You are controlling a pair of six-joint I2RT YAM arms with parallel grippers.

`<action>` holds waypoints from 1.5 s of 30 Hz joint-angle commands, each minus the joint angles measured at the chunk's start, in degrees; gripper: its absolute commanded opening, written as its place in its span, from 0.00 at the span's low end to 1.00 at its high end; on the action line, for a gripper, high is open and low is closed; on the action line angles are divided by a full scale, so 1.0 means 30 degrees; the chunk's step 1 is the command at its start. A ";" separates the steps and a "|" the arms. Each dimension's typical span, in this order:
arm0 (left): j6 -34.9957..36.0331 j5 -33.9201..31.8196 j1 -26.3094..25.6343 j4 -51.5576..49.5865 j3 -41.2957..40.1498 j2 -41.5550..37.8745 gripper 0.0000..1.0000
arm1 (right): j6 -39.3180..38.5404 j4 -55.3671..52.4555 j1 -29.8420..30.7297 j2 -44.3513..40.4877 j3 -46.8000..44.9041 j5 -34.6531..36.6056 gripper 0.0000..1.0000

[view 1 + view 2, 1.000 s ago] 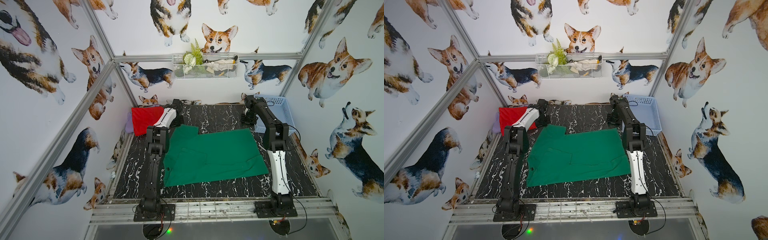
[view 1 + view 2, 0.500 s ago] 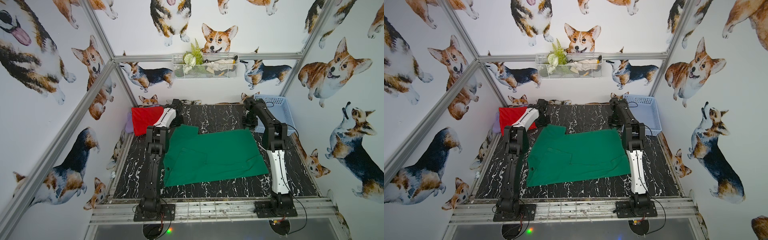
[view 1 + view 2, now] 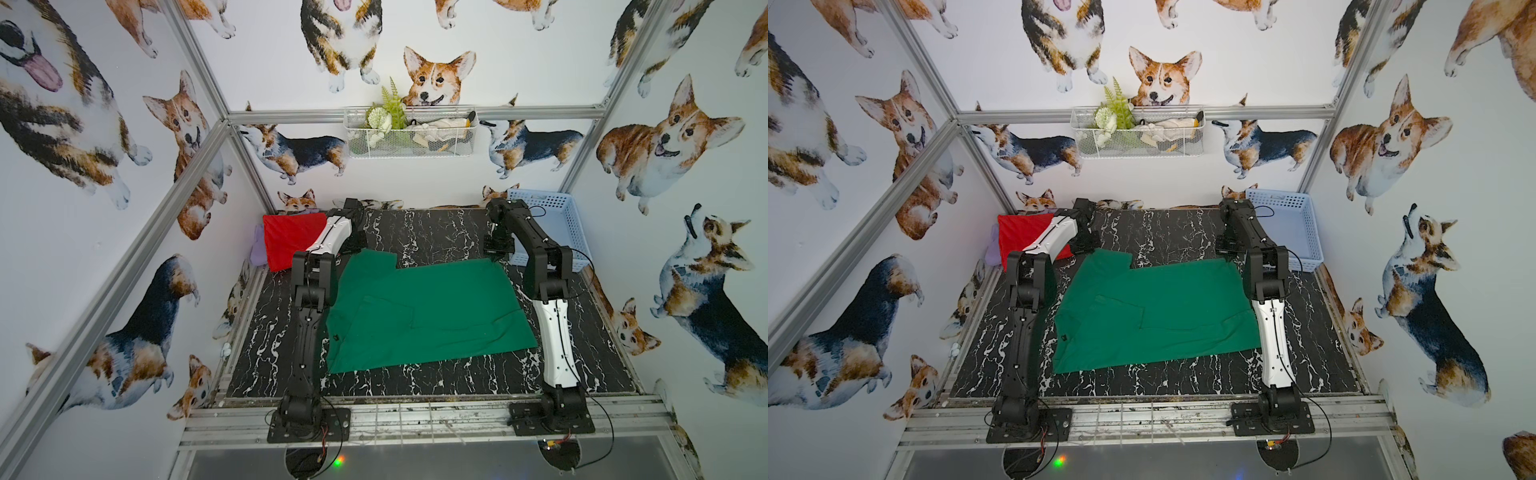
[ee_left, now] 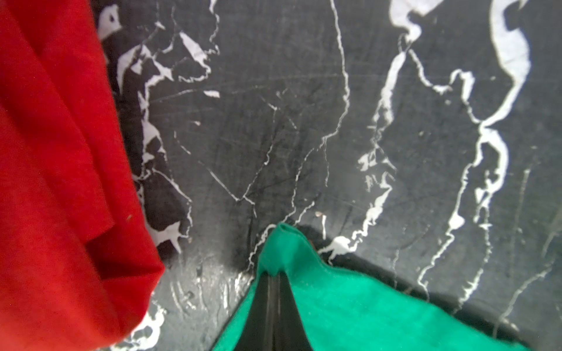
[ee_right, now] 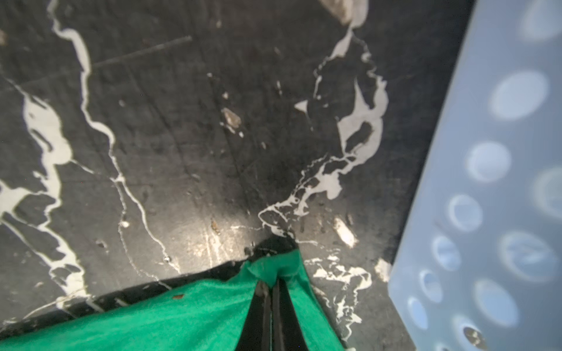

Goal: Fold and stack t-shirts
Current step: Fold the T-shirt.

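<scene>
Green t-shirt (image 3: 424,307) (image 3: 1154,311): spread flat in the middle of the table (image 3: 436,232), between the two arms.
Long axis: runs side to side across the table. The neck end points to the robot's left and the straight hem to its right.
Left tool (image 4: 275,273): jaws together, clamped on the shirt's far-left corner, which pokes out just past the tips and is pinched slightly up off the table.
Right tool (image 5: 270,282): jaws together, clamped on the far-right corner, with the cloth trailing back under it.
Red t-shirt (image 3: 291,241) (image 4: 60,182): folded at the far-left table corner, near the left tool but apart from the green cloth.
Basket (image 5: 501,182): pale blue, just beside the right tool, not touching the shirt.
</scene>
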 commanded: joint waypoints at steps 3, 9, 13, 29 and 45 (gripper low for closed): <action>0.0156 0.0657 0.0025 0.1146 -0.1694 -0.1386 0.00 | -0.0122 -0.0096 -0.0024 -0.0617 -0.0444 -0.0027 0.00; -0.0231 0.0796 -0.0161 0.2734 -0.5122 -0.4764 0.00 | -0.0038 0.0634 -0.0024 -0.1972 -0.1847 0.0023 0.00; -0.0575 0.0658 -0.0321 0.3747 -0.7833 -0.7111 0.00 | -0.0005 0.1312 -0.0024 -0.2891 -0.3250 0.0199 0.00; -0.2807 -0.1337 -0.4172 0.5836 -1.8673 -1.7440 0.00 | 0.0310 0.2833 0.0227 -0.5838 -0.7156 -0.0152 0.00; -0.5389 -0.4027 -0.7226 0.5082 -2.3854 -2.2930 0.00 | 0.1191 0.5226 0.1000 -1.0941 -1.4846 0.0116 0.00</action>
